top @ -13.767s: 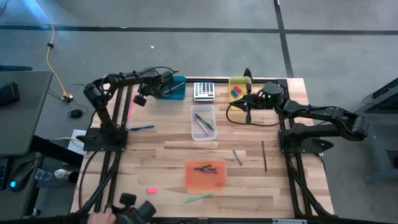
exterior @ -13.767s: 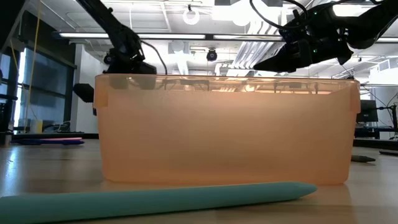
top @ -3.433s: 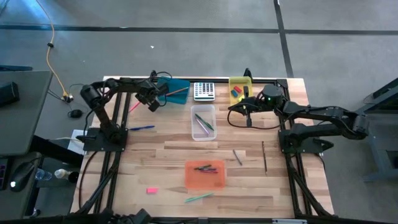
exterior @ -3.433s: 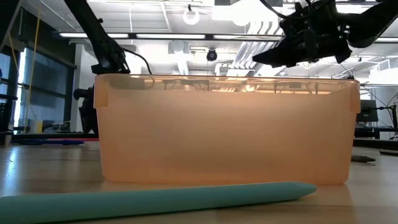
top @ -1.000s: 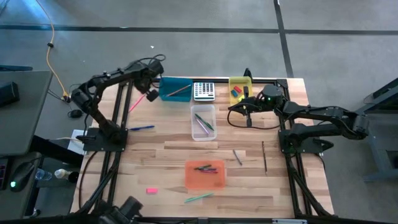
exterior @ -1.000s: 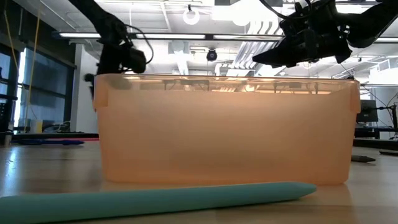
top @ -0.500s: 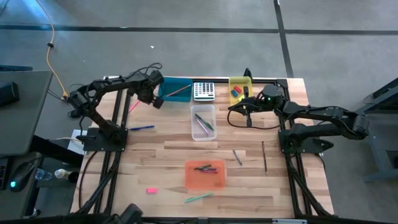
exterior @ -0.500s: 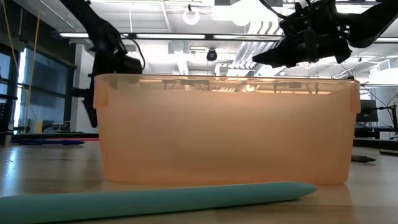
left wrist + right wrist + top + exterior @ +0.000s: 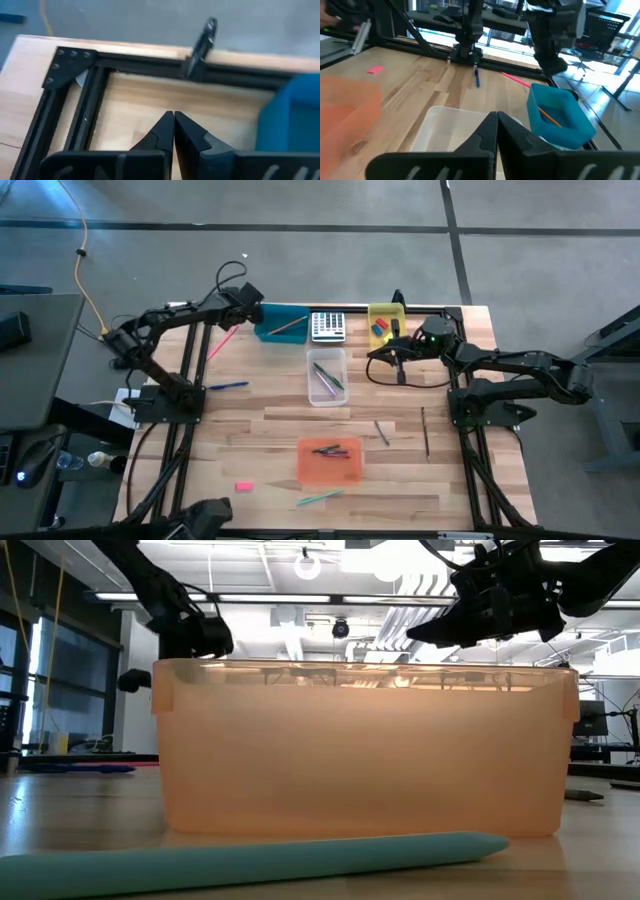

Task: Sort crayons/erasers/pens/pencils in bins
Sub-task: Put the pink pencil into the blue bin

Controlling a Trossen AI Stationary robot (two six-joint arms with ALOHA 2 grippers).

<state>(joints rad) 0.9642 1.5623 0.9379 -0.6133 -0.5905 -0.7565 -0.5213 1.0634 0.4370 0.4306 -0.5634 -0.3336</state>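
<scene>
Left wrist view: left end effector (image 9: 173,120) closed.

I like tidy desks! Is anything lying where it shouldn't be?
Yes. Several things lie loose on the table instead of in bins: a pink eraser near the front, a teal pen before the orange bin, a blue pen and a pink pencil on the left.

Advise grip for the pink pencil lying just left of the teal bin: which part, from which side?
Probably mid-shaft. The pink pencil lies flat on the wood, slanting diagonally, apart from the teal bin and beside the left arm's frame rail. Come straight down from above with the left gripper, jaws set across the shaft's width. Its thin, low profile leaves nothing to catch from the side, and the rail crowds one side.
</scene>
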